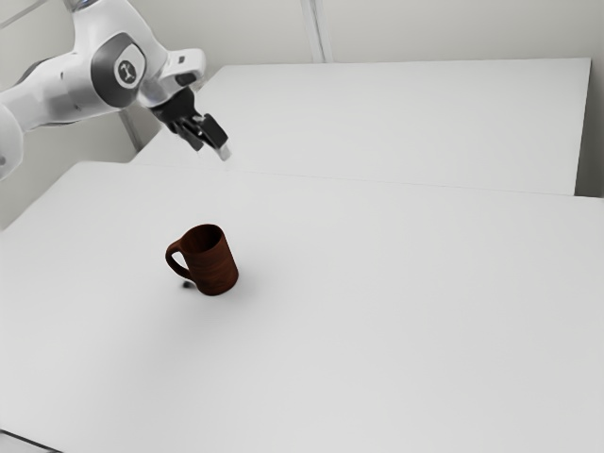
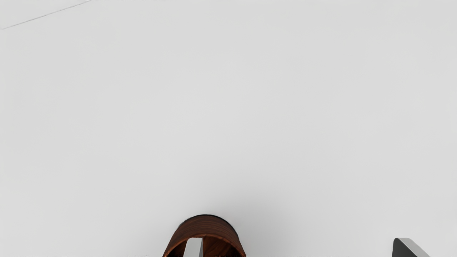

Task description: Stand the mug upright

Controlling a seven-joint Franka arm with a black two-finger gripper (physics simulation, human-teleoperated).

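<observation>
Arm (image 1: pixel 57 92): white, with smooth, rounded links. Its joint cap (image 1: pixel 108 81) was dark grey and bore a pale round emblem (image 1: pixel 126 74). Gripper (image 1: pixel 211 147): was black, two-fingered, fingertips (image 1: pixel 225 152) light grey.

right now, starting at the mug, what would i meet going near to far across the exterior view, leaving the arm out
Mug → seam → far white surface → back wall.
</observation>
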